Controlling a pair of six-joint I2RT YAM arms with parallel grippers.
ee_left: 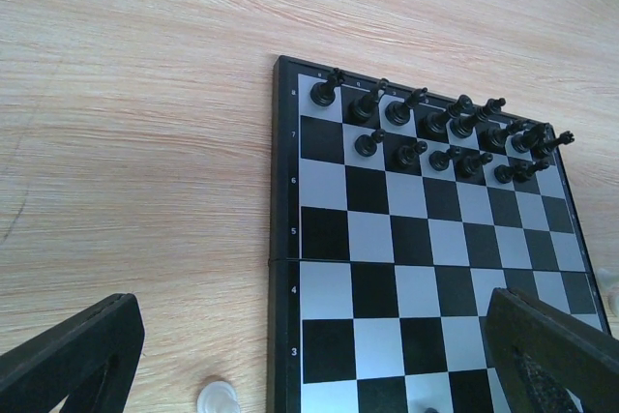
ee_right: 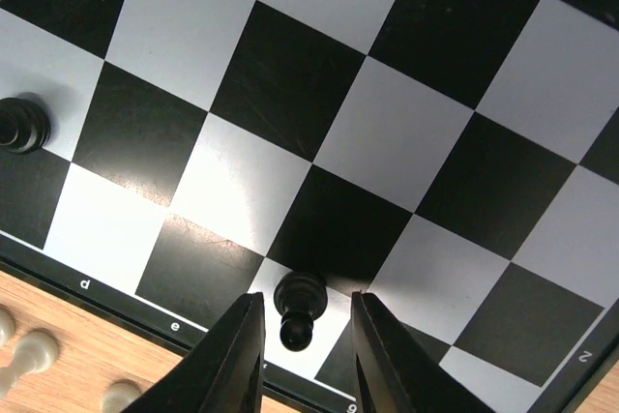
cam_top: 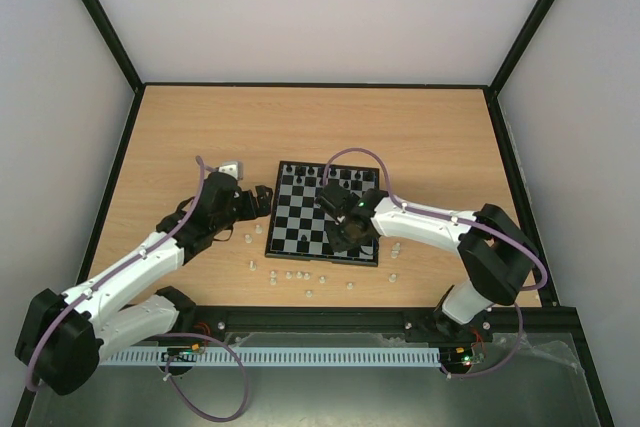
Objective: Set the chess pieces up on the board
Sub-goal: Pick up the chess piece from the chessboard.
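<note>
The board lies in the middle of the table. Two rows of black chess pieces stand along its far edge. In the right wrist view a black pawn stands on a near-edge square, and another black piece stands further left. My right gripper straddles the pawn, with a narrow gap between it and each finger. My left gripper hangs wide open over the board's left border, holding nothing. A white piece lies on the wood just under it.
Several white pieces are scattered on the wooden table between the board and the arm bases, some of them visible as pieces beside the board's border. A small grey-white block is part of my left arm's wrist. White walls in a black frame ring the table.
</note>
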